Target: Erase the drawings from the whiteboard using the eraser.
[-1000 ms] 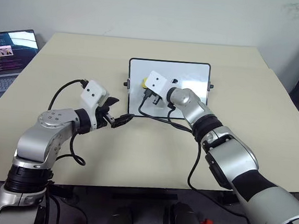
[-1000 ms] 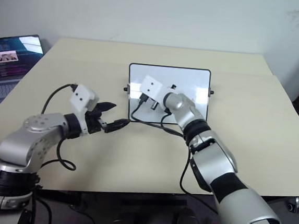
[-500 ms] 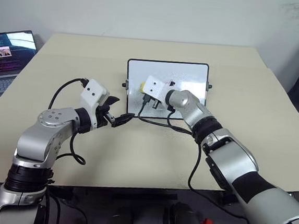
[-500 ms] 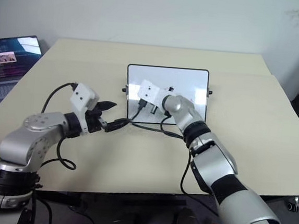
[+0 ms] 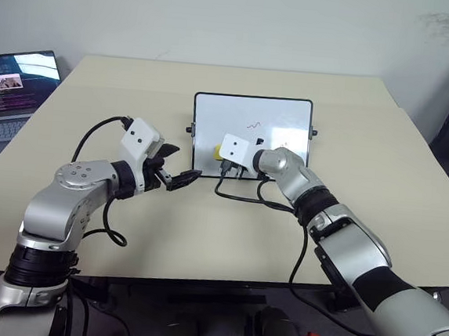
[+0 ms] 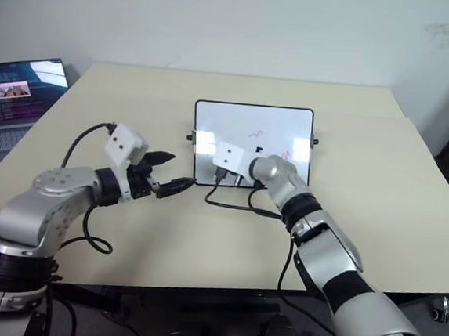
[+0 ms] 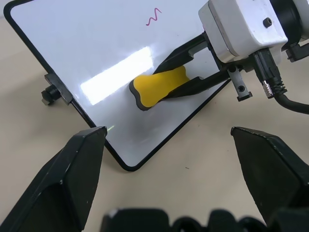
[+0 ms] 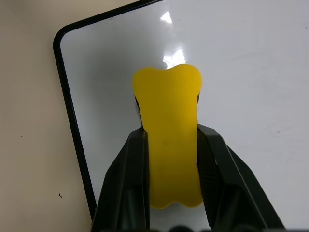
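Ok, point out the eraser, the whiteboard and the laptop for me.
eraser (image 8: 170, 135), right wrist view, middle of its yellow top.
whiteboard (image 5: 237, 112), left eye view, bare white surface.
laptop (image 5: 12, 79), left eye view, lit screen.

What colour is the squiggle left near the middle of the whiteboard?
Red, a small zigzag drawing on the whiteboard; it shows best in the left wrist view.

The whiteboard (image 5: 253, 115) is a glossy white rectangle with a thin black frame, rounded corners and small black knobs at its short sides, propped at a tilt on the worktop (image 5: 364, 188). A small red squiggle (image 7: 153, 16) remains near its middle, and another red mark (image 6: 285, 154) sits towards its right side. The eraser (image 8: 171, 130), a yellow waisted block with a dark base, rests flat on the board near its front left corner, pinched at both long sides by the right claw (image 7: 183, 72).
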